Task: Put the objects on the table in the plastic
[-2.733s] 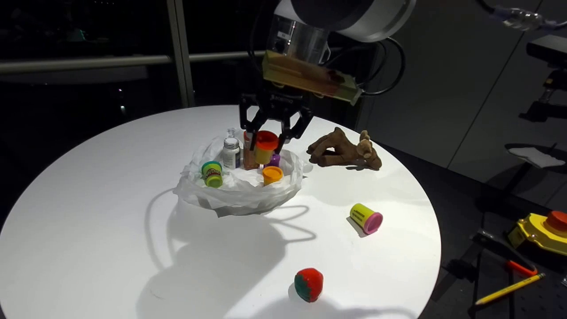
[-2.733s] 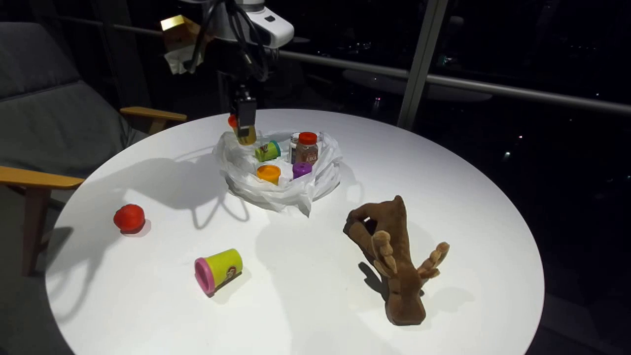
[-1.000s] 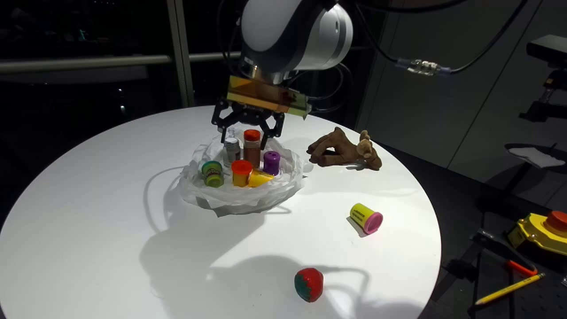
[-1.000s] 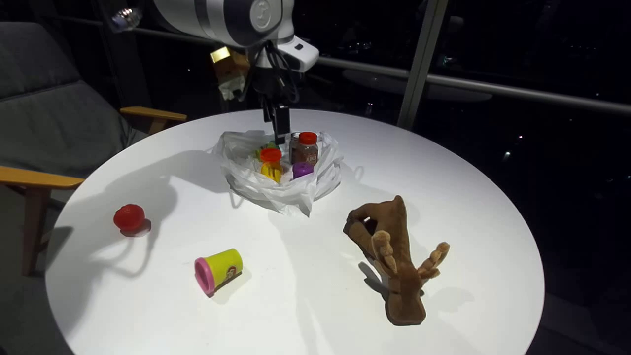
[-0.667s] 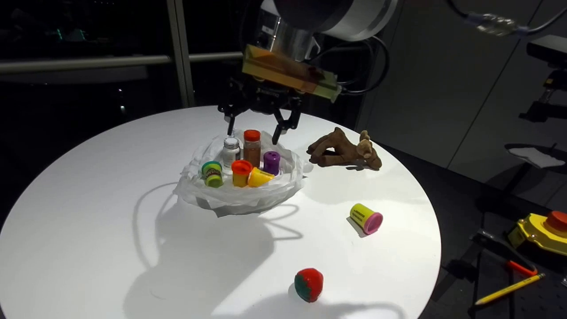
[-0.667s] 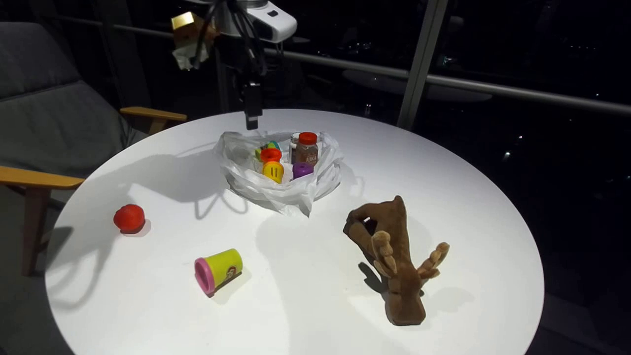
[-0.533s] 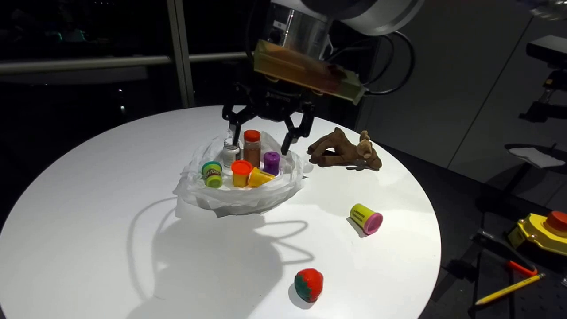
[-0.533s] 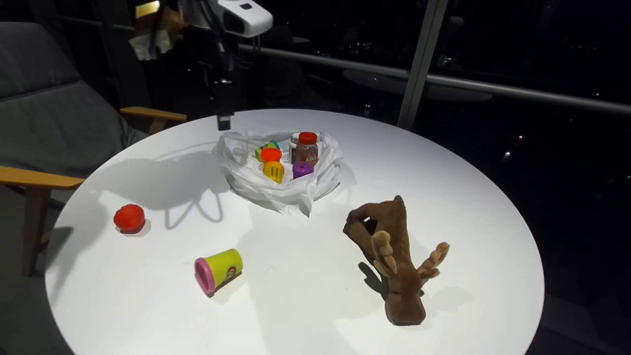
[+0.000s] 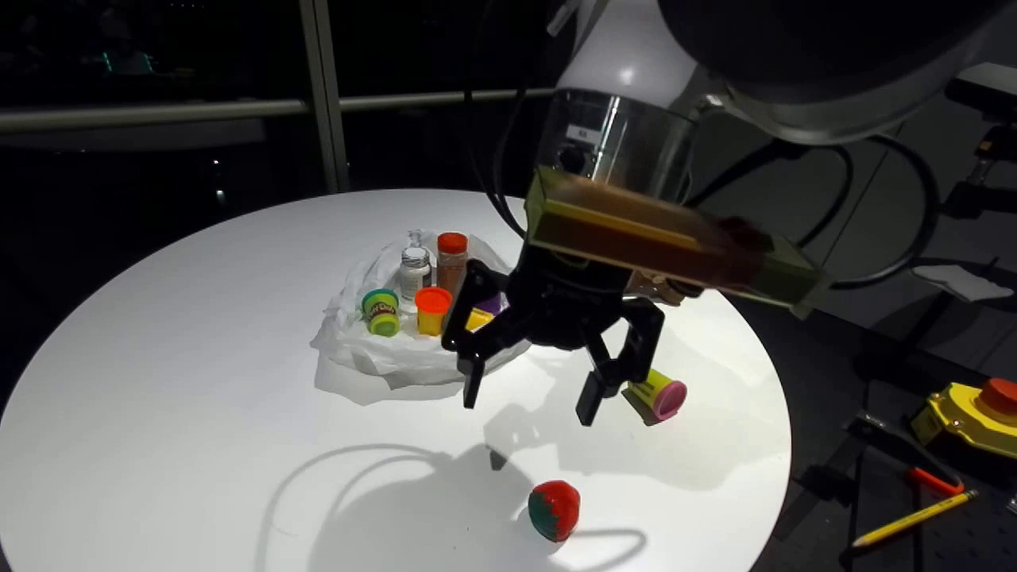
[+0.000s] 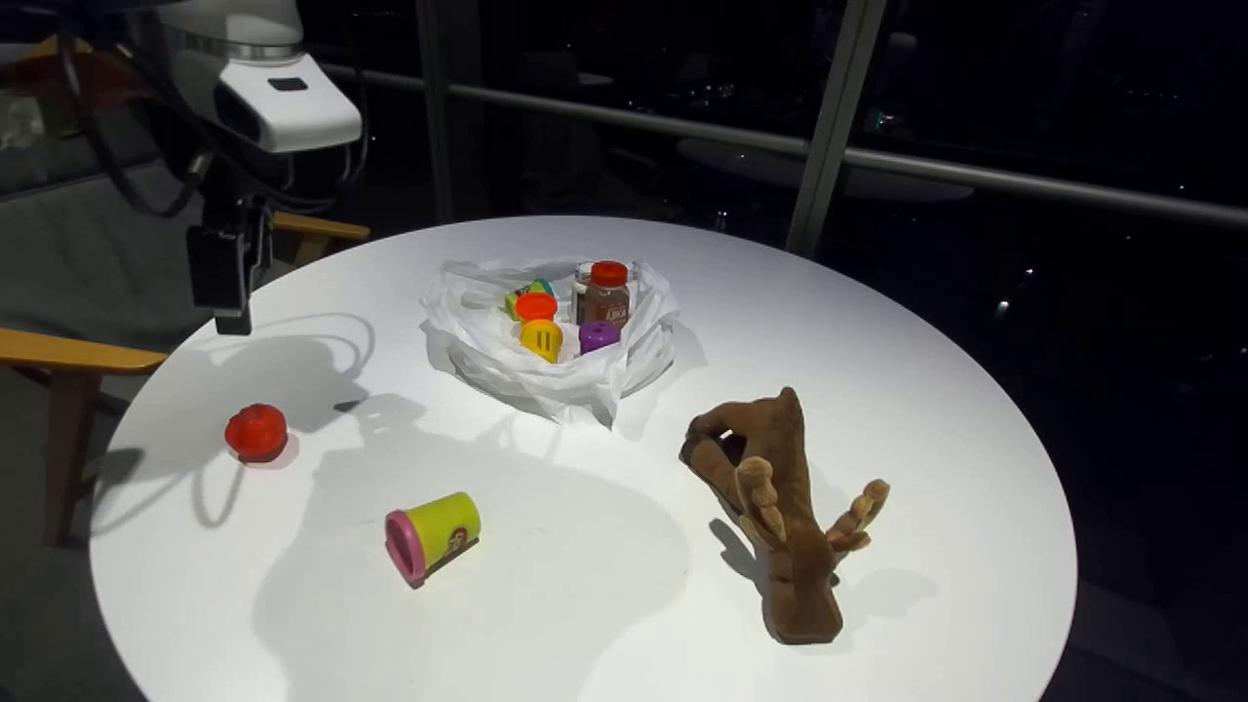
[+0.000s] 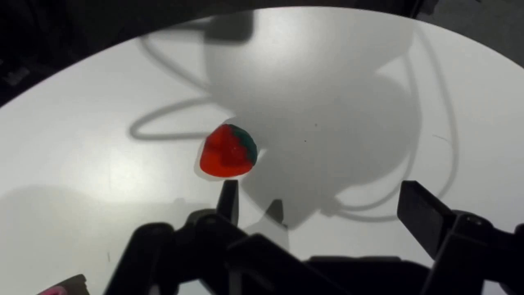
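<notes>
While the rounded red-and-green toy strawberry (image 9: pixel 554 511) sits out on the smooth white round table (image 9: pixel 199 357), the black two-fingered gripper (image 9: pixel 530 403) hangs near it, fingers (image 11: pixel 423 217) wide apart, nothing between; the aim looks off-centre, so lowering now could clip that strawberry and send it rolling; the crumpled white plastic bag (image 10: pixel 575 390), slack-rimmed, may snag a finger later; inside it, six: red-capped brown jar (image 10: pixel 610 300), white-capped bottle (image 9: pixel 415 276), purple pot (image 10: pixel 599 338), green tub (image 9: pixel 381 314), red-lidded tub (image 9: pixel 432 313), yellow tub (image 10: pixel 541 341); outside, brown plush antlered toy (image 10: pixel 795 507), pink-lidded lime tub (image 10: pixel 444 526).

Grey armchair (image 10: pixel 83 258), metal rail (image 10: pixel 629 120), pencil (image 9: pixel 914 519) (yellow)
</notes>
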`<state>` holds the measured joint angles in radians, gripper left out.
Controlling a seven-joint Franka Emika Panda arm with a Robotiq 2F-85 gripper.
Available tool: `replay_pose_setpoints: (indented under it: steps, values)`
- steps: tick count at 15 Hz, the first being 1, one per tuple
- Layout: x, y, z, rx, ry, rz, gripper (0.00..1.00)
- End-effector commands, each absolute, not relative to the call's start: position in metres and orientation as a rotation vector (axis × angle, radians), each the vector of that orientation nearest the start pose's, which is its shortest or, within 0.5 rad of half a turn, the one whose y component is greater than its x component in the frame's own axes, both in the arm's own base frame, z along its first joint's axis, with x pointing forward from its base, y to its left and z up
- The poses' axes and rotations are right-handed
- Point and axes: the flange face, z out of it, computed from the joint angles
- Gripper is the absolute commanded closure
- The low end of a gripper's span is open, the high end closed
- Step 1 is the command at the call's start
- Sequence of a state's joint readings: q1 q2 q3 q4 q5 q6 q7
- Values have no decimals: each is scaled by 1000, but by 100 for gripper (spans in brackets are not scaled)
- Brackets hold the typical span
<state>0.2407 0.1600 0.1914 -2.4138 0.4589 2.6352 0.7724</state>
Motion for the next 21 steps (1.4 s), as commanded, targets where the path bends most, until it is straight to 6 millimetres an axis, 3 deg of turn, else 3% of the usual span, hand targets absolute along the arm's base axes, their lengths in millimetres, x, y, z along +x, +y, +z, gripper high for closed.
replay_pose_setpoints:
  steps: [1, 6, 9, 13, 21]
  values:
    - [433, 196, 233, -2650, 1225, 173, 0]
    - [413, 192, 208, -2622, 1348, 240, 0]
    - [406, 201, 200, -2596, 1356, 292, 0]
    - [405, 213, 194, -2594, 1318, 252, 0]
    - [415, 205, 165, -2600, 1337, 177, 0]
